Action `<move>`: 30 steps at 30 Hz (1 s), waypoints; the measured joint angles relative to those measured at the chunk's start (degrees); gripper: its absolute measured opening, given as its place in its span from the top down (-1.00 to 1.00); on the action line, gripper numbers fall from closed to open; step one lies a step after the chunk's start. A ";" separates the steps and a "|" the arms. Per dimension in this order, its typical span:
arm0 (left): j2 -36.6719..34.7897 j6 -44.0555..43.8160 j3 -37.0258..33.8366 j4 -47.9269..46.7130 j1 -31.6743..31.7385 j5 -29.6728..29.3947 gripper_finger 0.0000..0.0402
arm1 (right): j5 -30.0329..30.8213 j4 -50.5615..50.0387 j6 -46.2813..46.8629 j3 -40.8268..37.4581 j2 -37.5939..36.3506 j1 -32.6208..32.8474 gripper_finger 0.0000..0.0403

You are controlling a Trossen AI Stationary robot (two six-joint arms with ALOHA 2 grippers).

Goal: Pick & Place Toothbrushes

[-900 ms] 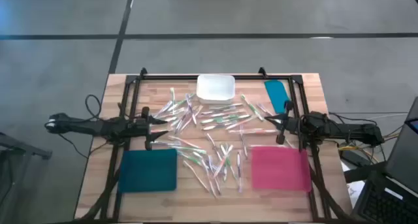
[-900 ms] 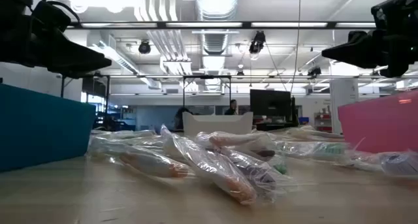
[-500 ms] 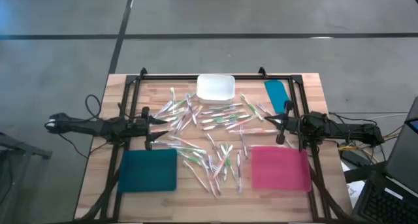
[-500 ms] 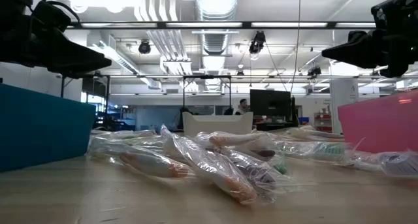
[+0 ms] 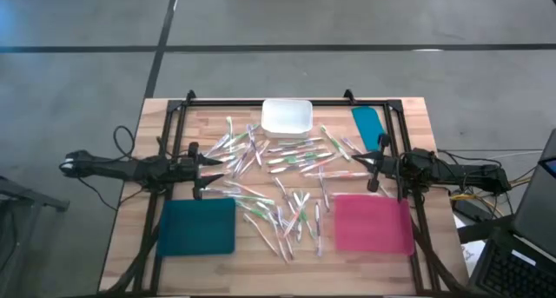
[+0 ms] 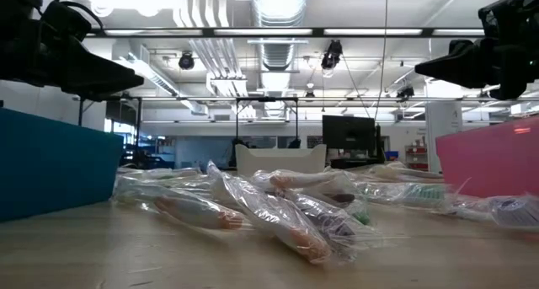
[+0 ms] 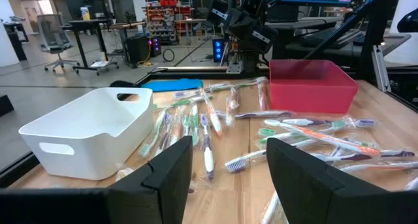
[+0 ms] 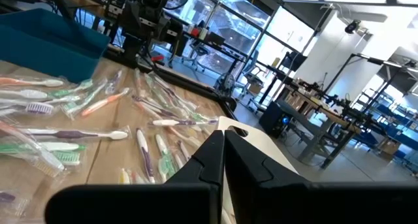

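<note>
- I see the toothbrushes (image 5: 282, 181) scattered across the middle of the table (image 5: 130, 211), between the white bin (image 5: 287, 116) and the teal tray (image 5: 198, 227) and pink tray (image 5: 372, 223).
- Their long axes run every way; no common heading.
- My left gripper (image 5: 211, 166) hovers at the pile's left edge, fingers spread, empty.
- My right gripper (image 5: 358, 162) hangs at the right edge, clenched, empty.

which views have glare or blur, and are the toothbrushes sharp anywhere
Low view: ceiling lights blow out to white glare, the nearest toothbrushes are soft, and both arms are dark silhouettes. Left wrist view: toothbrushes and white bin are sharp; the left tool is close and dark. Right wrist view: bright windows, toothbrushes fairly clear. High view: even light, but the toothbrushes are too small for detail.
</note>
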 joint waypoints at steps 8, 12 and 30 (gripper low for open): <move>0.00 0.00 0.01 -0.02 0.00 -0.01 -0.01 | 2.99 0.83 -6.36 -0.02 0.01 -0.02 0.96; 0.00 0.00 0.00 -0.02 0.00 -0.01 -0.01 | 2.99 2.27 -9.21 -0.02 0.00 -0.02 0.96; 0.00 0.00 0.00 0.00 0.00 -0.02 -0.01 | 3.15 52.82 2.16 0.08 -0.01 -0.04 0.96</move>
